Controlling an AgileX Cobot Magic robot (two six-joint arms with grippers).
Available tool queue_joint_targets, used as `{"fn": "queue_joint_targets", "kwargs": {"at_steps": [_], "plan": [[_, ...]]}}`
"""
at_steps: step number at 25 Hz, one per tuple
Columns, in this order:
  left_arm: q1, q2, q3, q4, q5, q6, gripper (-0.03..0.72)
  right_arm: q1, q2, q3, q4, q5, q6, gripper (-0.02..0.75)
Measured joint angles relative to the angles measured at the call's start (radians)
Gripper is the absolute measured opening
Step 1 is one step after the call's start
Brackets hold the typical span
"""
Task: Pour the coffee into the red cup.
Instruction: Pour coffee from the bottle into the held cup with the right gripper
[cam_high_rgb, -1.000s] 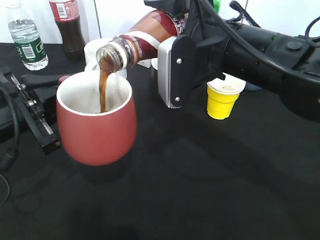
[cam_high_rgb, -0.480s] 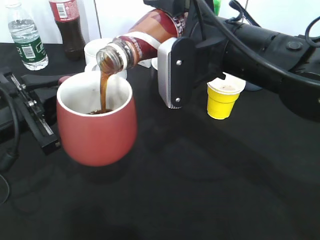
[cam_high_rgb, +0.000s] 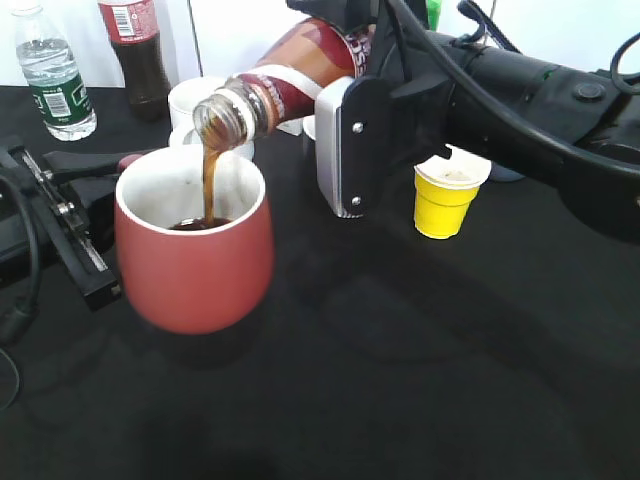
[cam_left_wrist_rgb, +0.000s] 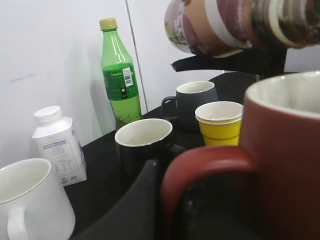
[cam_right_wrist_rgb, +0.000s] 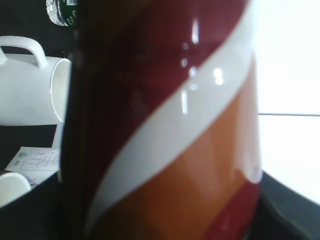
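Observation:
The red cup (cam_high_rgb: 195, 255) is held up at the left above the black table. My left gripper (cam_high_rgb: 108, 165) is shut on its handle, which fills the low middle of the left wrist view (cam_left_wrist_rgb: 205, 162) beside a black finger (cam_left_wrist_rgb: 142, 202). My right gripper (cam_high_rgb: 345, 100) is shut on the coffee bottle (cam_high_rgb: 290, 75), which is tilted mouth-down over the cup. A brown stream (cam_high_rgb: 210, 180) falls from the mouth into the cup, and dark coffee pools inside. The bottle's red, white and orange label fills the right wrist view (cam_right_wrist_rgb: 165, 125).
A yellow paper cup (cam_high_rgb: 445, 200) stands right of the bottle. A white mug (cam_high_rgb: 190, 100), a cola bottle (cam_high_rgb: 135, 50) and a water bottle (cam_high_rgb: 55, 75) stand behind. The left wrist view shows a black mug (cam_left_wrist_rgb: 145, 145), grey mug (cam_left_wrist_rgb: 192, 102), green bottle (cam_left_wrist_rgb: 117, 75) and milk bottle (cam_left_wrist_rgb: 57, 145).
Coffee keeps pouring. The dark coffee in the red cup has risen into view. The bottle and both grippers have barely moved.

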Motion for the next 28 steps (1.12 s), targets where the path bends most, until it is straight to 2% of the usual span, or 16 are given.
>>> {"fn": "queue_joint_targets", "kwargs": {"at_steps": [28], "plan": [[0.0, 0.0, 0.0, 0.004, 0.004, 0.0, 0.048, 0.0, 0.0, 0.0, 0.001, -0.012, -0.036, 0.529]]}}
